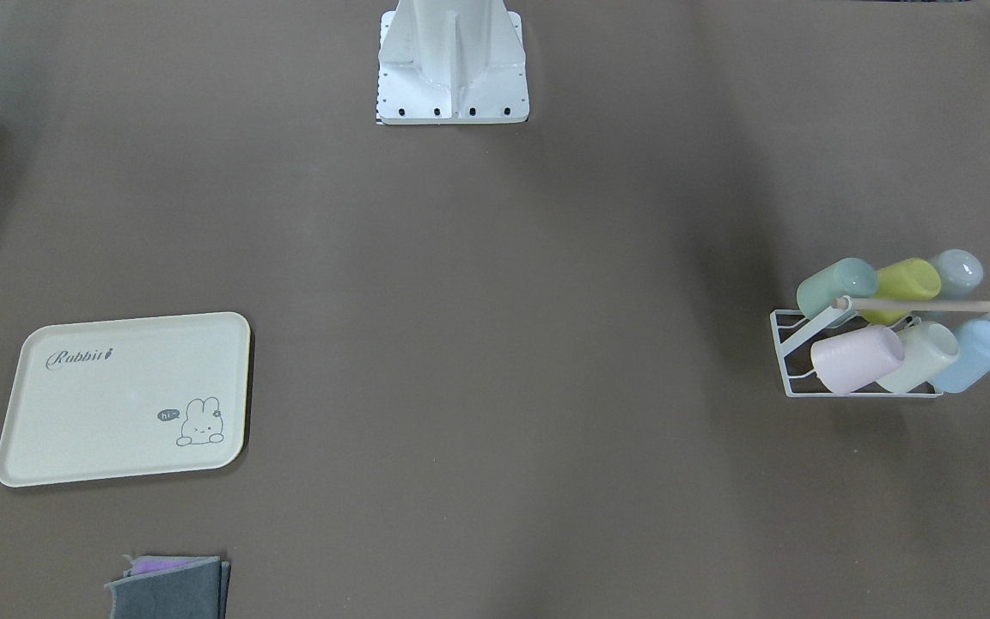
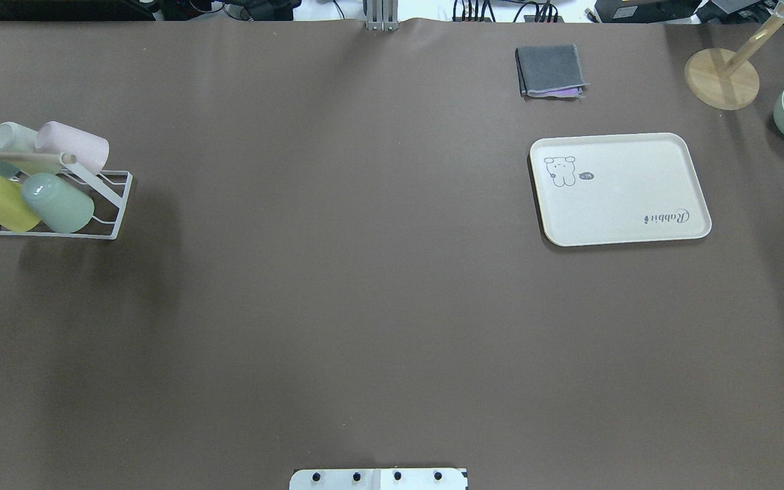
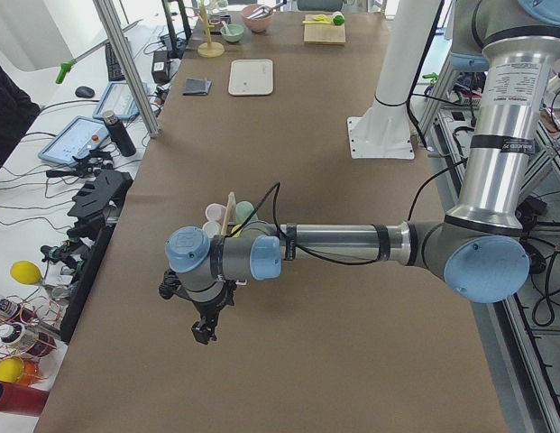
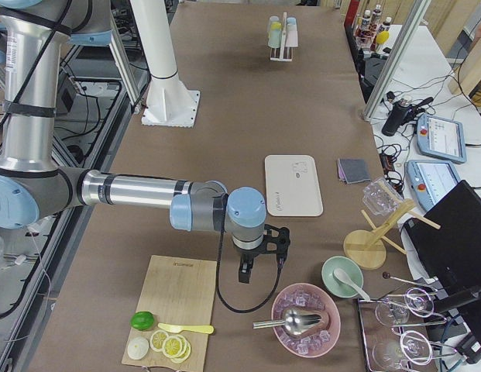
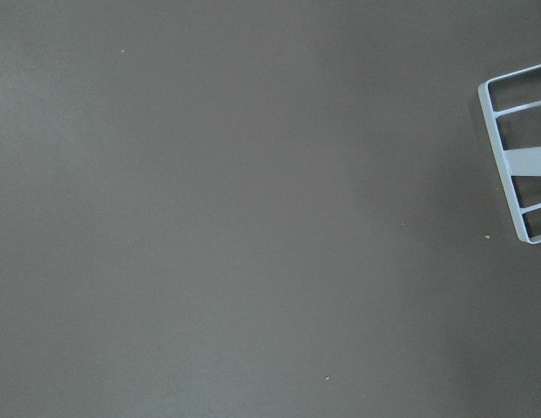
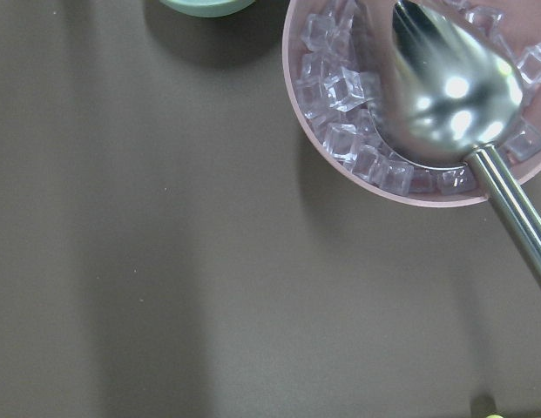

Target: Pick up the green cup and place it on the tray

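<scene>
Tray (image 1: 117, 387) well apart from green cup (image 1: 834, 288)

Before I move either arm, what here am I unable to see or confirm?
- Left gripper: seen only in exterior left view, small; open or shut unclear.
- Right gripper: only in exterior right view; same doubt.
- Green cup: overhead, its own body hides what it rests on in the rack.
- Left wrist view: right edge cuts off the rack; no cup shows.

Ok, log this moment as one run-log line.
phase: pre-grasp | green cup: on rack | tray: bare | left gripper: beside rack, state unclear | right gripper: near pink bowl, state unclear
</scene>
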You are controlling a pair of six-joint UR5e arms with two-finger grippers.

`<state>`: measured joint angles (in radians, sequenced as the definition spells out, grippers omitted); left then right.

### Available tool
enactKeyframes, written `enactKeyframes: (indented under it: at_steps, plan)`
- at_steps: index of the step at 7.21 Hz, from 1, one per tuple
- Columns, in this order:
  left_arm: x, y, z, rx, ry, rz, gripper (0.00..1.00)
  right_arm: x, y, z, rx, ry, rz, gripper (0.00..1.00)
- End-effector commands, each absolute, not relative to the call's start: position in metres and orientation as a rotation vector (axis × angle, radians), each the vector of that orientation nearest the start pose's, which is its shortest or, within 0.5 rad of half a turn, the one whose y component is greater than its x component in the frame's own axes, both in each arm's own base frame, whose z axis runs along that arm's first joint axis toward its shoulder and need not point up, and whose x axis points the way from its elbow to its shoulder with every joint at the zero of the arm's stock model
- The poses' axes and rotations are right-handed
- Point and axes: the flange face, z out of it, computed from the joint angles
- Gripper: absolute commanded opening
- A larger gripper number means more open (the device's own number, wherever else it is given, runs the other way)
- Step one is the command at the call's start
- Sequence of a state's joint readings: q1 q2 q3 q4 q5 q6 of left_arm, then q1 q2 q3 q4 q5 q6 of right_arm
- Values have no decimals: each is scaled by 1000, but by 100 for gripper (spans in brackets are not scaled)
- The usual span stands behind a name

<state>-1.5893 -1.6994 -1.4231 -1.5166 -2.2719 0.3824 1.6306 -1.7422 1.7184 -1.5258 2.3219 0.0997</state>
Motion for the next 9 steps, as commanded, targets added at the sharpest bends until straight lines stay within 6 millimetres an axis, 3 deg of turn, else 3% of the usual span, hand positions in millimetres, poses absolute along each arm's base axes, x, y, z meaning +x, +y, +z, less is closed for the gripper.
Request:
enactKeyframes:
  at_steps: [1, 5, 9]
  plan:
    - [-79, -539, 678, 62, 707, 315, 99, 90, -416, 662, 4, -751, 144, 100]
    - [-79, -538, 682, 53, 711, 310, 99, 90, -417, 657, 14, -753, 142, 100]
    - [-78, -541, 669, 79, 710, 321, 99, 90, -416, 661, 5, -754, 144, 100]
